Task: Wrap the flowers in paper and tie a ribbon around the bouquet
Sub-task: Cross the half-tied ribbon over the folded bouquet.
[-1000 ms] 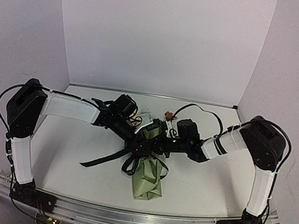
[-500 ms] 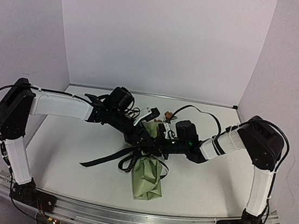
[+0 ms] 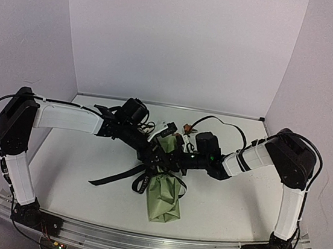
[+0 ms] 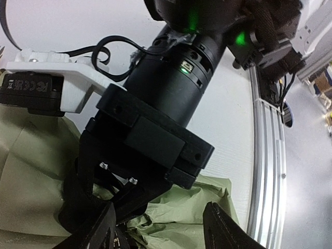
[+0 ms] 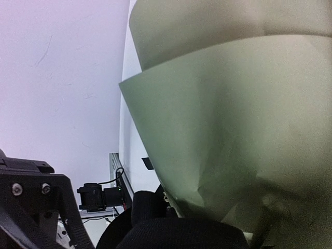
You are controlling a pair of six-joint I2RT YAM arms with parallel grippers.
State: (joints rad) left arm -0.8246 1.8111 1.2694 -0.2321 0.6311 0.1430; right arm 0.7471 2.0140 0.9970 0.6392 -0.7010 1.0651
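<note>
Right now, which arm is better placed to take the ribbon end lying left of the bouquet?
Probably left: the left fingers are open and the ribbon end lies on that side. The right fingers are shut.

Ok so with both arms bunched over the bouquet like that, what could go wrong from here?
The left gripper is open over the paper, so the wrap may spring loose. The ribbon trails slack across the table and could catch on a gripper. The right gripper sits close beside the left one; they might knock together.
</note>
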